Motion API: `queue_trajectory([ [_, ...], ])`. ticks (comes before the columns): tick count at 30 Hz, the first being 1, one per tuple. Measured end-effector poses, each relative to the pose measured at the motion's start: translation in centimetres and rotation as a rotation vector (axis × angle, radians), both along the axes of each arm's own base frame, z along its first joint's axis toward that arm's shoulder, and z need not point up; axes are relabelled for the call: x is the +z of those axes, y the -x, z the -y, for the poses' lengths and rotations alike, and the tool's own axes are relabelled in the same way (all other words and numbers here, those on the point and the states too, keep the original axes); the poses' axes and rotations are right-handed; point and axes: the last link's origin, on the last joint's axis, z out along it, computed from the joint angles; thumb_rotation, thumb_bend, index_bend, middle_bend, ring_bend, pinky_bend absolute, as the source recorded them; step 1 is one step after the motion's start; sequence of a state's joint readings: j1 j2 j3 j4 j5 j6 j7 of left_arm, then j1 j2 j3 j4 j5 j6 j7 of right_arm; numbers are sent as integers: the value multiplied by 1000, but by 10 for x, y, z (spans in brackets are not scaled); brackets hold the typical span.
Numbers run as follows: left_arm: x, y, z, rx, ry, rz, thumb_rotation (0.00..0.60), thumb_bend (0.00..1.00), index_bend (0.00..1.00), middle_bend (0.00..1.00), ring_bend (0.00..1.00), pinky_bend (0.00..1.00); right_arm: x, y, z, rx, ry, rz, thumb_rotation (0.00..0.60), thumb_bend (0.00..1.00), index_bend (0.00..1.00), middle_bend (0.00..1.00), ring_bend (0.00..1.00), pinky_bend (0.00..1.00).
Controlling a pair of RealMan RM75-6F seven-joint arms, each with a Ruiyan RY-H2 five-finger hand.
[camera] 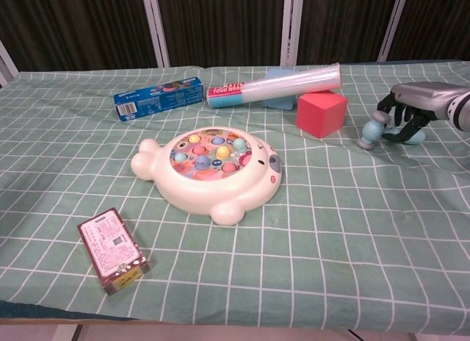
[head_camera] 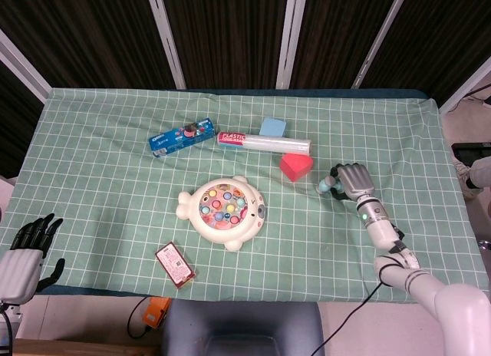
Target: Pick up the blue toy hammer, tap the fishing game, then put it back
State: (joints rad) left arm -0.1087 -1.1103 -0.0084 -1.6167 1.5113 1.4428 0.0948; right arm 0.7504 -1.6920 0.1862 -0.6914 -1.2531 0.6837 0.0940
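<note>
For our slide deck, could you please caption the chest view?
Right hand closes around the blue toy hammer on the green checked tablecloth, right of the fishing game.

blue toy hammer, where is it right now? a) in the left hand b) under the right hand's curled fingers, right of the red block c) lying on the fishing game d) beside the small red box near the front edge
b: the right hand curls its fingers over the blue toy hammer on the cloth, just right of the red block.

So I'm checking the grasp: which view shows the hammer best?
The chest view: the hammer appears side-on, its head to the left of the right hand, whose fingers curl around it. In the head view the hand covers most of it; only a bit of the hammer shows.
</note>
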Motion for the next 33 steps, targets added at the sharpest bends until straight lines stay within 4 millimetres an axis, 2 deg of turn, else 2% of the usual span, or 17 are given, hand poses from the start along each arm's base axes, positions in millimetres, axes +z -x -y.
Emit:
queue_trajectory([
  [11,1,0,0,1,0,3,600,416,0,0,0,99,-3,-1,0,9,4,-10,600,554,860,598,596,561],
  [33,1,0,1,-4,-2,3,600,416,0,0,0,98,-8,4,-4,6,18,-29,600,580,928,658,662,684],
])
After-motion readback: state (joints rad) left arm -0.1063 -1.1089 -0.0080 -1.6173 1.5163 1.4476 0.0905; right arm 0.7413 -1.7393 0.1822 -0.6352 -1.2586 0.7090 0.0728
